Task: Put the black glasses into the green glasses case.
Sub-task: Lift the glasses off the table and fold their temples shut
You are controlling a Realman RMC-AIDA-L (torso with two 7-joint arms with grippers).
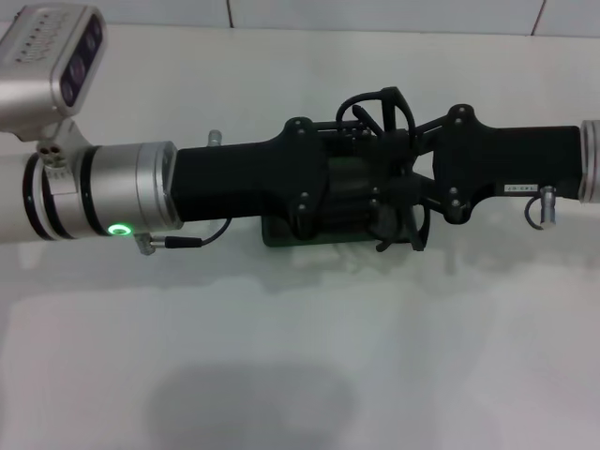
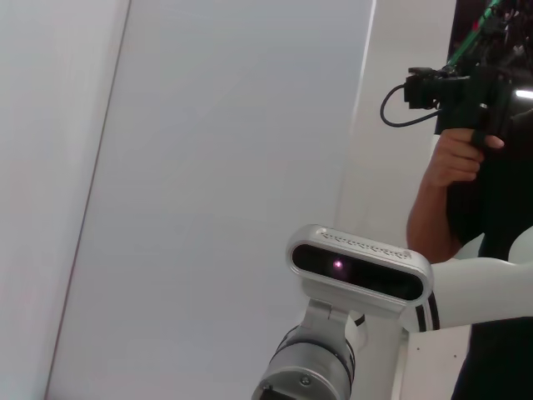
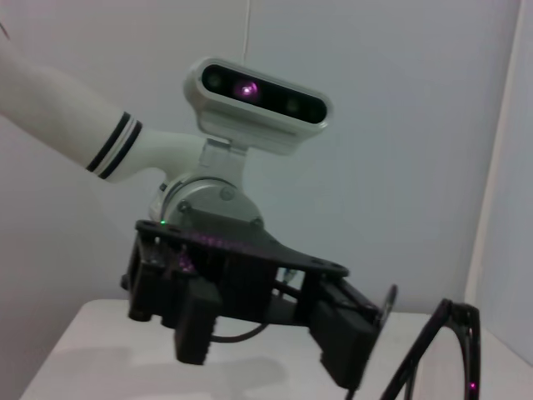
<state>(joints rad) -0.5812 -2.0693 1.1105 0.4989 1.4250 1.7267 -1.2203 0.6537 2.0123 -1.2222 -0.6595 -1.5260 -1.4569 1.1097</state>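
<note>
Green shows only as a thin edge in the head view: the green glasses case [image 1: 281, 236] lies on the white table [image 1: 300, 356] at the picture's centre, almost wholly hidden under the two black grippers that meet above it. Its long axis appears to run from 9 to 3 o'clock, the same line on which the arms lie.

The left gripper [image 1: 352, 192] reaches in from 9 o'clock, the right gripper [image 1: 408, 192] from 3 o'clock, and their tips face each other directly over the case. Between them, thin black loops and a slanting bar mark the black glasses [image 1: 405, 230], held off the table at the case's 3 o'clock end. In the right wrist view the glasses [image 3: 445, 350] show as a slender black frame beside the left gripper [image 3: 275, 321], whose fingers stand apart with the frame not between them.

Whether the right gripper's fingers clamp the frame I cannot tell; it looks likely, since the glasses hang on that side. The case sits straight below both sets of jaws, slightly toward 9 o'clock from the glasses, so I judge the coming move to be a short descent and a shift along the case's long axis. Whether the lid stands open is hidden.
</note>
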